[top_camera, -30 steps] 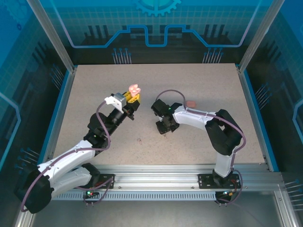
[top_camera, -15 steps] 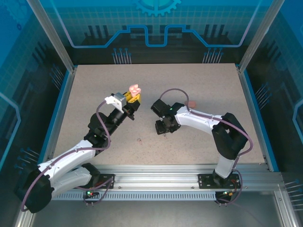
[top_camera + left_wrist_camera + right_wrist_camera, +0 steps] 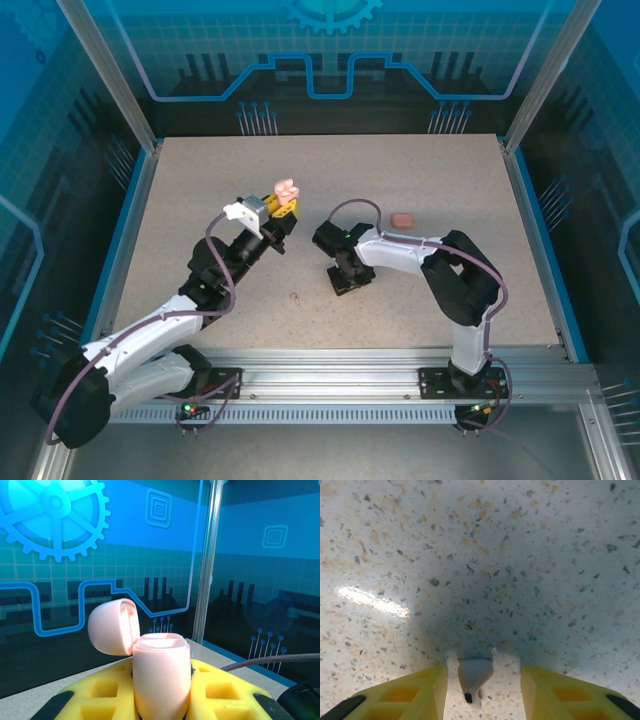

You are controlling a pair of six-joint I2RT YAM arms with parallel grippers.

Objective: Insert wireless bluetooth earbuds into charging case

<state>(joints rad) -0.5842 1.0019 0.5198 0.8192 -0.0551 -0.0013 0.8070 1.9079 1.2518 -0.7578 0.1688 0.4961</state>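
Looking down from above, I have my left claw [image 3: 283, 208] pinching the open pink case [image 3: 285, 188], held up off the tabletop [image 3: 180, 200] roughly midway between its left and right edges and somewhat nearer the far edge. My right claw [image 3: 350, 280] points straight down at the surface just to the right of that, close to the middle. A small pink piece [image 3: 403, 218] lies alone farther toward the right edge; I cannot tell what it is. A tiny pale speck [image 3: 297, 296], which I take for another earbud, lies toward the near edge between the two arms. From the left wrist, the case stands upright, clamped between the yellow pads, with its lid [image 3: 114, 627] swung back to the left and the mouth facing up. That is a good pose for receiving. From the right wrist, a pale stemmed earbud [image 3: 474, 674] lies on the tabletop in the gap between my spread fingers [image 3: 420, 692], touching neither, and sits a little left of centre. To do this pick well, I would nudge the claw left until the gap is even and settle close to the surface. I would close slowly on the rounded body, not the thin stem, so it cannot squirt out, then lift straight up.
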